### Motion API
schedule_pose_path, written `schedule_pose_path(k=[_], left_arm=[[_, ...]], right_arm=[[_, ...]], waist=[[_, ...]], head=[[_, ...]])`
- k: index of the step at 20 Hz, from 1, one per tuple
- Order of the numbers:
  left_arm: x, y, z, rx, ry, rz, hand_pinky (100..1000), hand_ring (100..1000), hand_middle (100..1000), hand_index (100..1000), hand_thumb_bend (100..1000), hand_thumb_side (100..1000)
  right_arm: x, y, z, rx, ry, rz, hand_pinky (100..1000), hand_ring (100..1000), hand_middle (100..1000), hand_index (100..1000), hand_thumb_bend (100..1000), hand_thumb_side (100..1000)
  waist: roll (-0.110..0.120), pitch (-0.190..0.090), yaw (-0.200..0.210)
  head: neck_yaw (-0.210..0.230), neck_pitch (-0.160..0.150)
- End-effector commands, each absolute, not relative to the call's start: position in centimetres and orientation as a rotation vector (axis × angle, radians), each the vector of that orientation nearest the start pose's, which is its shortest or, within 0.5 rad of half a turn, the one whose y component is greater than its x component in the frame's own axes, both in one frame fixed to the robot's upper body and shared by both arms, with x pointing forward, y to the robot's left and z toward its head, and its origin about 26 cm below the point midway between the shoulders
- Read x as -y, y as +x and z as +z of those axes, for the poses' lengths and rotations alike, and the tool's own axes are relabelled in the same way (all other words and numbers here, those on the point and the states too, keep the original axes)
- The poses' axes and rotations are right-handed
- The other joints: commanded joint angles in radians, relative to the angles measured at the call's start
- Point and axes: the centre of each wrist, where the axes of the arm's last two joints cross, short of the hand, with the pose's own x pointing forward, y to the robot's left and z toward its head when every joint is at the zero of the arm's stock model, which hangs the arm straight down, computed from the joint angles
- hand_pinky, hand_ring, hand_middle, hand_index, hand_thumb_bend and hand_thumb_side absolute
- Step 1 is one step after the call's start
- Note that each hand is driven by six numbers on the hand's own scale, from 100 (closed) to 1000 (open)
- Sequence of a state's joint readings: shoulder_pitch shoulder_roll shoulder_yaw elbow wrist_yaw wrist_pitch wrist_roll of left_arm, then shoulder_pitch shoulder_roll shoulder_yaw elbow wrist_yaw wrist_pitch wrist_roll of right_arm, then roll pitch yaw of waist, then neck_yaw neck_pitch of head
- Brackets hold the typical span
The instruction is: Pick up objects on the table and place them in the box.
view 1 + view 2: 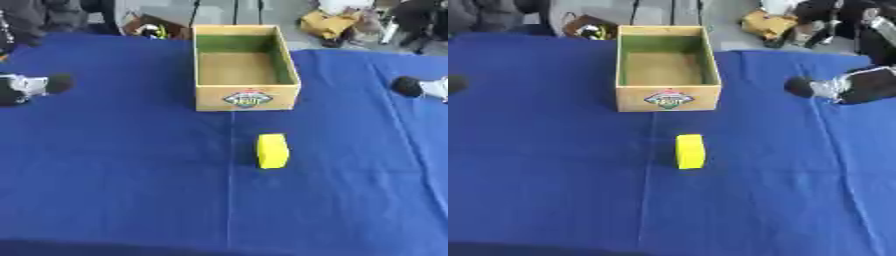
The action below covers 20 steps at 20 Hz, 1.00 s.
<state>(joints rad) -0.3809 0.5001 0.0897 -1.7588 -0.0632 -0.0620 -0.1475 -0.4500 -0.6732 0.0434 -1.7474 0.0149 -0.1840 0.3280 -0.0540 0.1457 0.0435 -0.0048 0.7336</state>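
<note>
In my left eye view, a plain yellow block (272, 150) is standing on the blue tablecloth (114, 175), just in front of the open cardboard box (246, 97), while my left hand (31, 86) is hovering at the left edge, its fingers too unclear to judge. In my right eye view, my right hand (846, 86) is hanging at the right edge, well apart from the block, and again I cannot tell its fingers.

— Left hand (31, 87): position? 
— Enters at the left edge, black with a silver section, rounded tip pointing inward
— Right hand (837, 87): position? 
— Enters at the right edge, same colours, tip pointing inward; finger pose unreadable on both
</note>
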Motion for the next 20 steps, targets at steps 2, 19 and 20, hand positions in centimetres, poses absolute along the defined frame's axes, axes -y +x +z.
schedule_pose_path(k=[2,19,20], left_arm=[[-32.3,33.9,21.2,2.128,0.392,-0.67,662,651,640,830,1000,364],[-30.6,34.4,20.5,2.103,0.312,-0.729,663,650,640,829,1000,363],[-30.5,34.4,20.5,2.103,0.308,-0.733,663,650,640,829,1000,363]], right_arm=[[31.4,34.8,24.2,2.084,-0.291,1.181,640,827,805,871,658,410],[26.4,39.5,22.0,1.899,-0.116,1.434,629,810,790,856,632,399],[25.9,39.9,21.5,1.875,-0.097,1.455,629,810,789,856,633,399]], waist=[[0.003,-0.018,0.008],[0.008,-0.036,0.038],[0.009,-0.036,0.042]], head=[[-0.016,-0.028],[-0.046,-0.052],[-0.05,-0.052]])
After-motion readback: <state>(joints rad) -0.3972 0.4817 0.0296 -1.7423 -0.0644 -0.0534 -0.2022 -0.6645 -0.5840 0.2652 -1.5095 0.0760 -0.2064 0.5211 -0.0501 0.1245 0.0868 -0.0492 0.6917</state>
